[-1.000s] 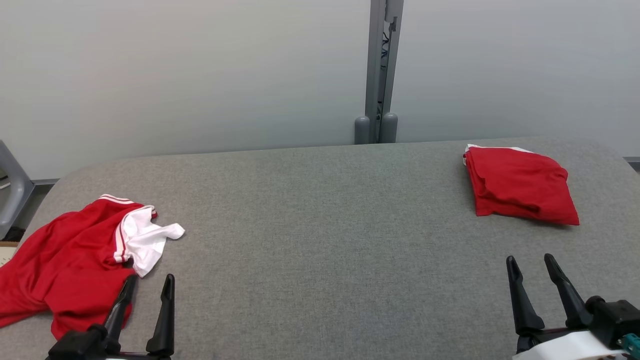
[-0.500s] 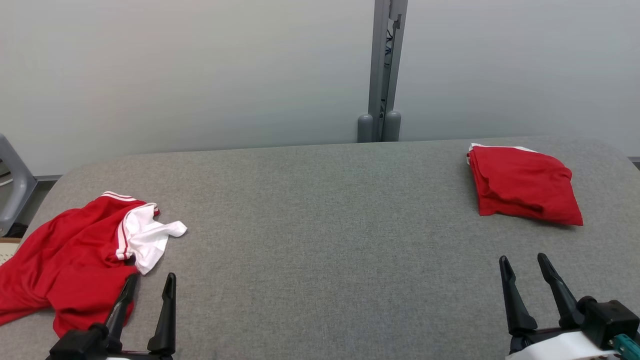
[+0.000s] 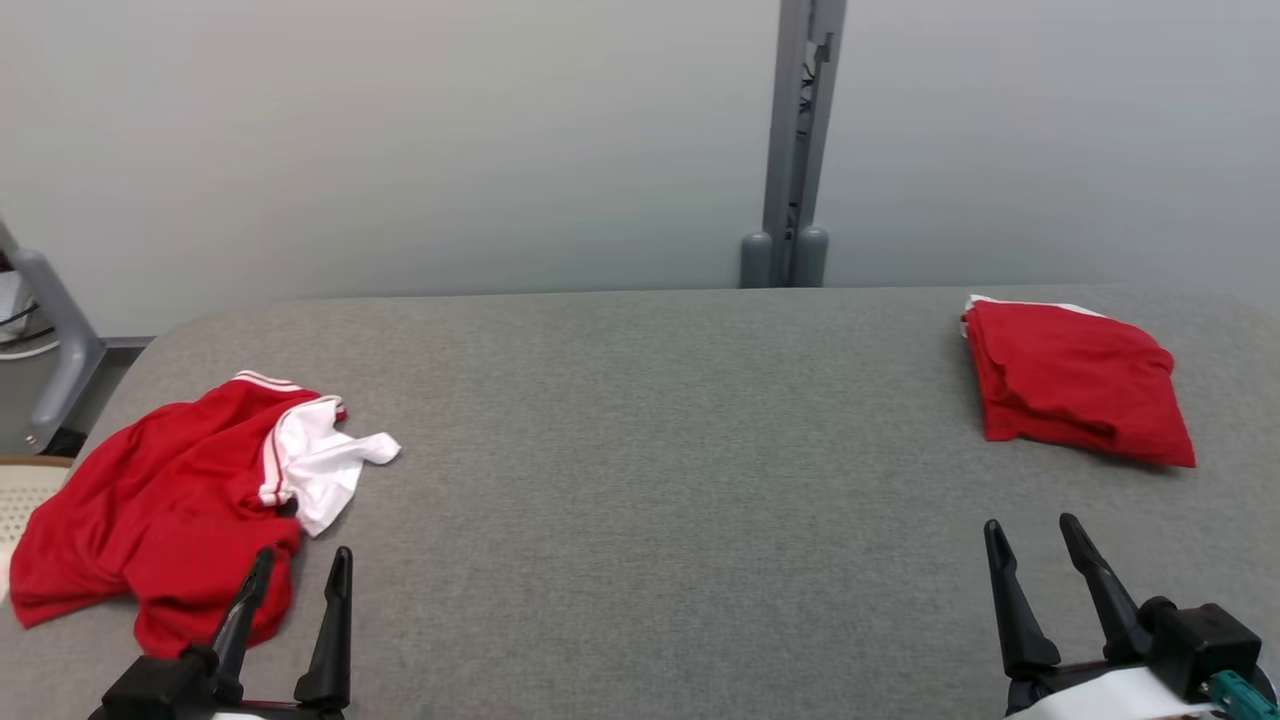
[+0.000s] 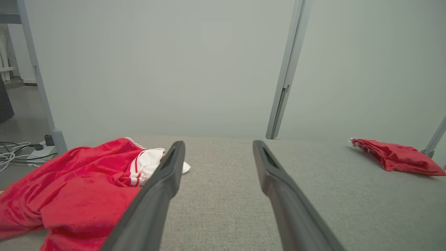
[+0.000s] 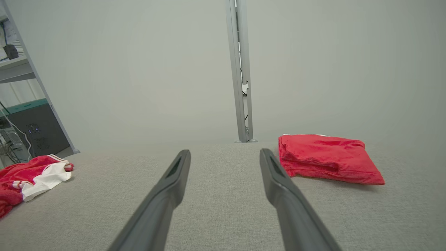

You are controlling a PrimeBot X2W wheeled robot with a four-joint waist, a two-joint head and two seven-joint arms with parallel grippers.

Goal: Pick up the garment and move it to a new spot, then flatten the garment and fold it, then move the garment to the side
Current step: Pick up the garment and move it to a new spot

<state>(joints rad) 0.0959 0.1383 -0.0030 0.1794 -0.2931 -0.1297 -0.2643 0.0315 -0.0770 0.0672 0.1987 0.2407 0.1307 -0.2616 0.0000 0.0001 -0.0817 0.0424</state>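
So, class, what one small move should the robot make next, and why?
Probably ease the left gripper forward and leftward onto the crumpled garment: its jaws stand open and empty at that cloth's near edge, and the garment lies unflattened, while the folded garment already sits aside.

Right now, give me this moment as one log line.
stage: before pickup | crumpled shirt: left on table | folded garment: far right | left gripper: open, near crumpled shirt | right gripper: open, empty

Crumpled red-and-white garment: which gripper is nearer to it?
Left. The left gripper is at the near edge of the crumpled garment; the right gripper is far across the table, near the folded garment.
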